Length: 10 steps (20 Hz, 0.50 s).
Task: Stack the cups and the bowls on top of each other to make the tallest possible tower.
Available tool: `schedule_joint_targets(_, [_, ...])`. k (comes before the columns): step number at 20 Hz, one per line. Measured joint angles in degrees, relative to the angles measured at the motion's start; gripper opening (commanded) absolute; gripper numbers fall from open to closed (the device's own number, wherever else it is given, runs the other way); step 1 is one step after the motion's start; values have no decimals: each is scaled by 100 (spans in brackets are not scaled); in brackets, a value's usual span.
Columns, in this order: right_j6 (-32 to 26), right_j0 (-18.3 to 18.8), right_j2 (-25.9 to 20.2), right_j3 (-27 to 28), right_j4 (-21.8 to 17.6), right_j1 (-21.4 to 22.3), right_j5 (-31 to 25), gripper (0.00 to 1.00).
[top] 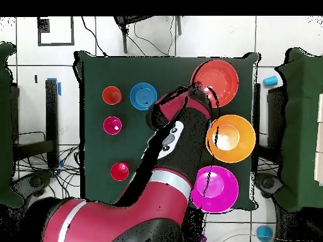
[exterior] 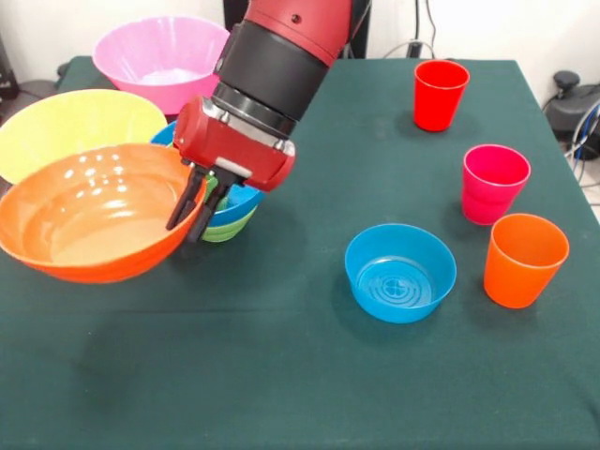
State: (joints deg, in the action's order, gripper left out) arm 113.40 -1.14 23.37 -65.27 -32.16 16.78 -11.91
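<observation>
Nearest is the shallow orange-red bowl [exterior: 94, 223], tilted off the desk [exterior: 309, 375] because the claw [exterior: 194, 208] pinches its right rim, probably to carry it onto the tower [exterior: 234, 211] just behind.

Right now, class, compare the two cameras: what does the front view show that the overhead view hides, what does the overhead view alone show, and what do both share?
Only the front view shows the gripper pinching the rim of the orange-red bowl, lifted off the table, and the blue and green stacked bowls behind it.

Only the overhead view shows the whole arm, which hides that stack, plus the floor and cables around the table.

Both show the red cup, pink cup, orange cup, small blue bowl, yellow bowl and pink bowl.
</observation>
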Motion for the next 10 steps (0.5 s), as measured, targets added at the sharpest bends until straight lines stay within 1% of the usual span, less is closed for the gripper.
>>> schedule_joint_targets(1, [39,-36,93,-2,0,-2,1,0])
schedule_joint_targets(5, [39,-39,195,-50,0,11,1,0])
schedule_joint_targets(10, [39,13,200,-340,1,205,1,0])
